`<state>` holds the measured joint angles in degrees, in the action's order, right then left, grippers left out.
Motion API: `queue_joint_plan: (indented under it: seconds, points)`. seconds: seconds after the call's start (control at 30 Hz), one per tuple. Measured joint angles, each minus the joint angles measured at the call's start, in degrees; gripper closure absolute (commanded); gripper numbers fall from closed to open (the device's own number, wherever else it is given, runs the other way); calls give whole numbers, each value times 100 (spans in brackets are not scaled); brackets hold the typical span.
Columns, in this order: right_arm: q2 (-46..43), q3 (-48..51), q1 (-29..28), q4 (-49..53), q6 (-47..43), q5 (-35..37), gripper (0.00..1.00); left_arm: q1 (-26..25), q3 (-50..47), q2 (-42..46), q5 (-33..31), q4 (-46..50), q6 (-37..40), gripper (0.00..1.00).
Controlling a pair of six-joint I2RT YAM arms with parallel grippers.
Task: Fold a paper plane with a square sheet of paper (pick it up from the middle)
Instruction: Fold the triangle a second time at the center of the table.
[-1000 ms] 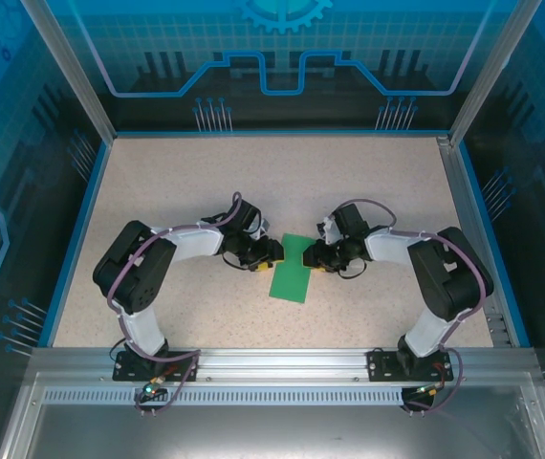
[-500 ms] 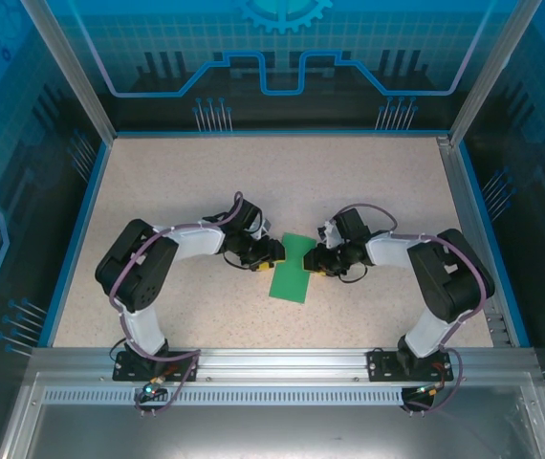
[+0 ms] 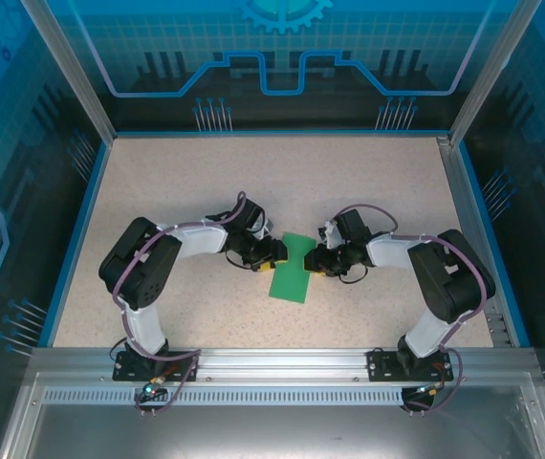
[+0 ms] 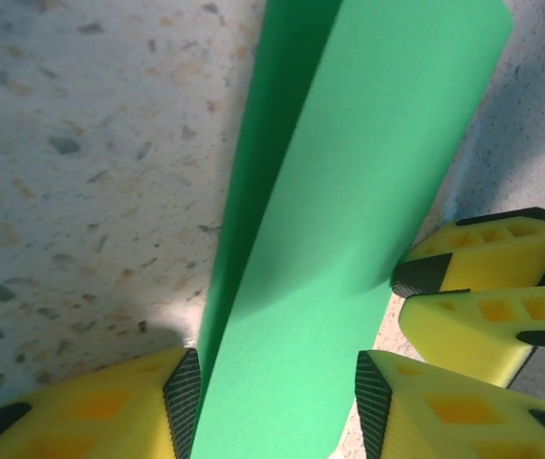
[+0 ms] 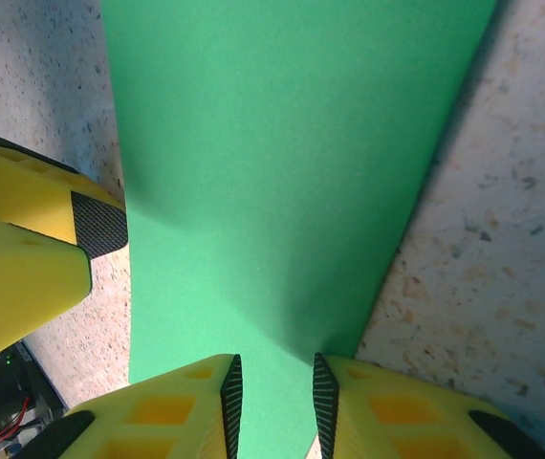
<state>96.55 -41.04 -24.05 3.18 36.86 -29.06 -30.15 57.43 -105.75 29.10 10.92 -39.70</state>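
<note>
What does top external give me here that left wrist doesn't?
Top view: both whole arms from their bases, with the left gripper and right gripper facing each other at the far half of the green paper, a narrow strip on the speckled table. Left wrist view: close detail, the left jaws standing apart either side of the strip, a darker green band along its left side, and the right gripper's yellow fingers at its right edge. Shared: the paper, the table and both grippers.
</note>
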Motion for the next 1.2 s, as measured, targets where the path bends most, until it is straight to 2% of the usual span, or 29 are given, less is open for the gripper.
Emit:
queue_joint_plan:
  seconds: [0.67,1.2]
  points:
    - [-22,87,24,-149,2,-55,71,-50,96,-70,223,-11,74,51]
    - [-28,87,26,-157,22,-59,71,-76,-389,240,120,-57,-90,51]
